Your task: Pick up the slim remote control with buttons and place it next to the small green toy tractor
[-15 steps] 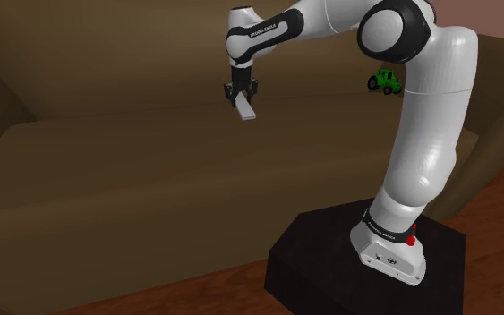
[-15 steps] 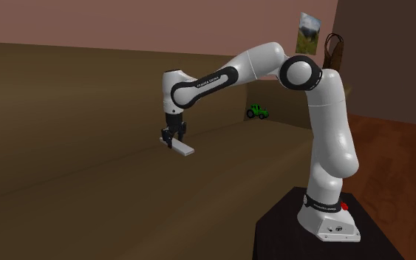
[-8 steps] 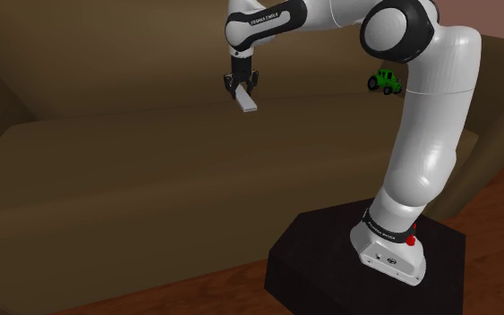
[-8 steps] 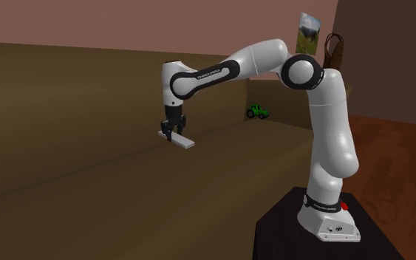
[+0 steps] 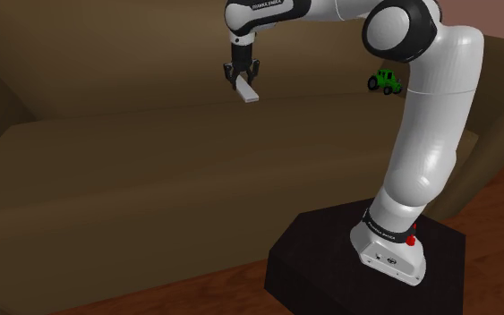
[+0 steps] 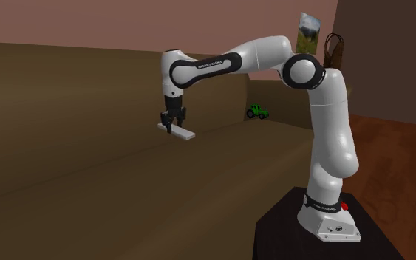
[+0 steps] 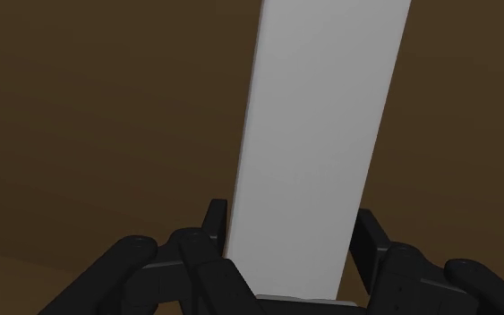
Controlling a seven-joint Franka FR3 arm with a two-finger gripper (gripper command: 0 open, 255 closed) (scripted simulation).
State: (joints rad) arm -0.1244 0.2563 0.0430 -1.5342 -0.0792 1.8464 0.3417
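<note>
Gripping the middle of the slim grey-white remote point(image 5: 249, 92) point(image 6: 182, 133) point(image 7: 317, 134), the end effector point(image 5: 241, 77) point(image 6: 171, 127) point(image 7: 290, 228) holds it above the brown sofa point(image 5: 151, 179) seat, near the backrest. Green toy tractor point(image 5: 385, 80) point(image 6: 257, 111) sits well apart, at the seat's far corner.

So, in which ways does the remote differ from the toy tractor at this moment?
Colour: the remote is plain pale grey, the toy tractor is green with black wheels. Shape: the remote is a flat slim bar; the toy tractor is short and compact. State: the remote is clasped by the gripper; the toy tractor stands free on the brown surface, away from the gripper. Both are small beside the arm.
</note>
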